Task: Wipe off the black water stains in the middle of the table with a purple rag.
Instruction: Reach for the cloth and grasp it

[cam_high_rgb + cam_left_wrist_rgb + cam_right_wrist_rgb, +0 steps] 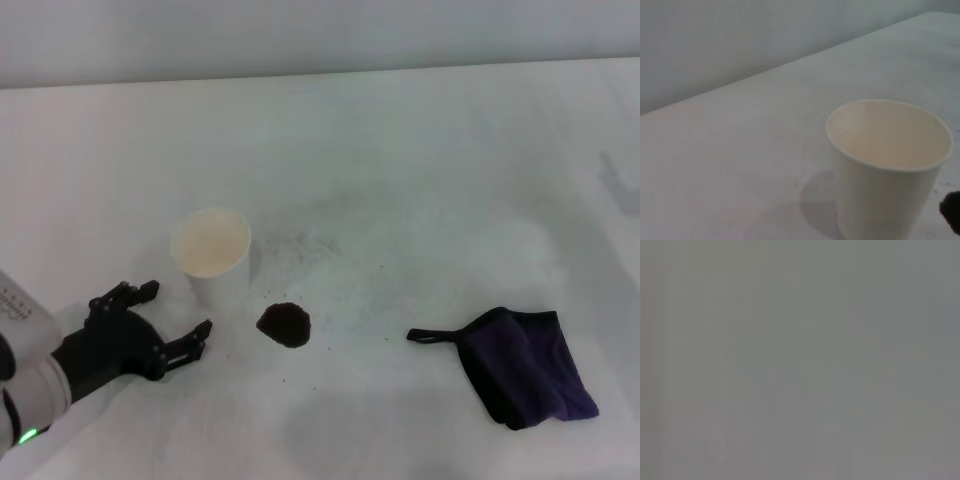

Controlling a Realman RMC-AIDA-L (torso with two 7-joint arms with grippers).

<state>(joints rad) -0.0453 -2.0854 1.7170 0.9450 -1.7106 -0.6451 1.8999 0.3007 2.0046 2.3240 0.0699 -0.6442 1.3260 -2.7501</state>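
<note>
White and matte, the table (420, 150) is carrying three things. A white cup (212, 255) is standing upright left of the middle, its open mouth showing nothing but a pale inside; the left wrist view is showing it close up (887, 165). The stain (284, 324), a dark roundish wet blotch, is lying just near and right of the cup, apart from it, with tiny dark specks scattered about it. Its edge is peeking in as a dark patch beside the cup's base in the left wrist view (952, 212). The rag (527, 365), dark purple with black edging, is lying folded on the near right, well apart from the stain, its thin black loop (432, 335) reaching left toward the blotch.

The left end effector (178, 322) is down at table level at the near left, just left of the cup and not touching it, its black fingers (190, 345) spread wide and holding nothing. The right end effector is not showing in any view; the right wrist view is giving only a flat grey blur.
</note>
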